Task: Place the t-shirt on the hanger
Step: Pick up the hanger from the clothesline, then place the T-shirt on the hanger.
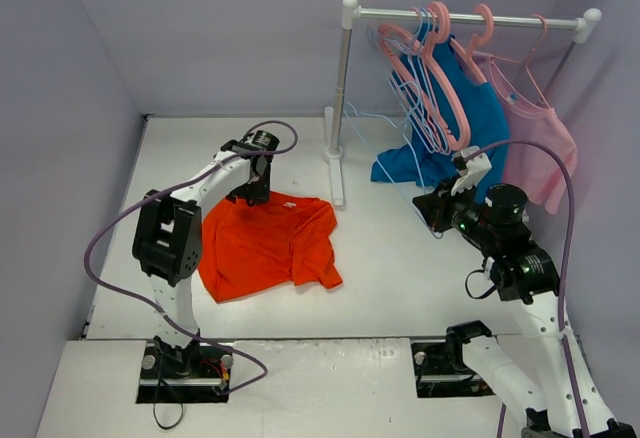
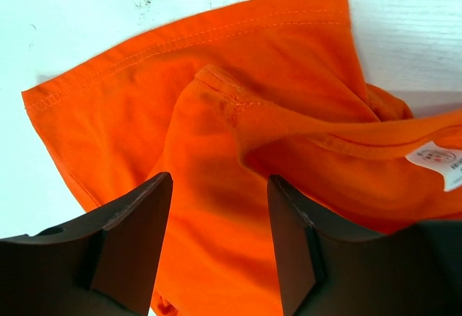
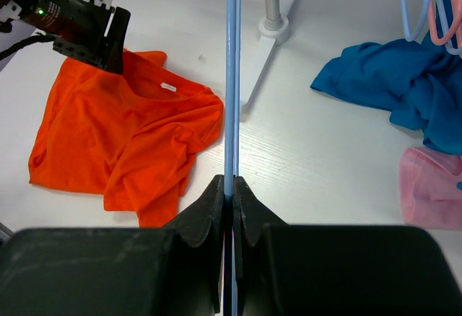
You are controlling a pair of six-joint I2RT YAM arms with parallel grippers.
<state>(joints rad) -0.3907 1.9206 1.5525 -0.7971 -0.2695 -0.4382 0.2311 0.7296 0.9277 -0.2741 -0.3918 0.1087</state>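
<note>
The orange-red t-shirt (image 1: 265, 243) lies crumpled on the white table, neck towards the back. It fills the left wrist view (image 2: 238, 114), where its white neck label (image 2: 437, 161) shows at the right. My left gripper (image 2: 220, 182) is open and sits just above the cloth near the collar, with nothing between its jaws; it also shows in the top view (image 1: 255, 193). My right gripper (image 3: 231, 180) is shut on the thin light-blue hanger (image 3: 231, 78), held above the table to the right of the t-shirt (image 3: 123, 135). The hanger's hook shows in the top view.
A white clothes rack (image 1: 345, 98) stands at the back, its base foot just right of the t-shirt. Pink hangers (image 1: 435, 68) and more light-blue hangers (image 1: 420, 98) hang on it, with a blue shirt (image 1: 450, 128) and a pale pink top (image 1: 540, 138). Purple walls enclose the table.
</note>
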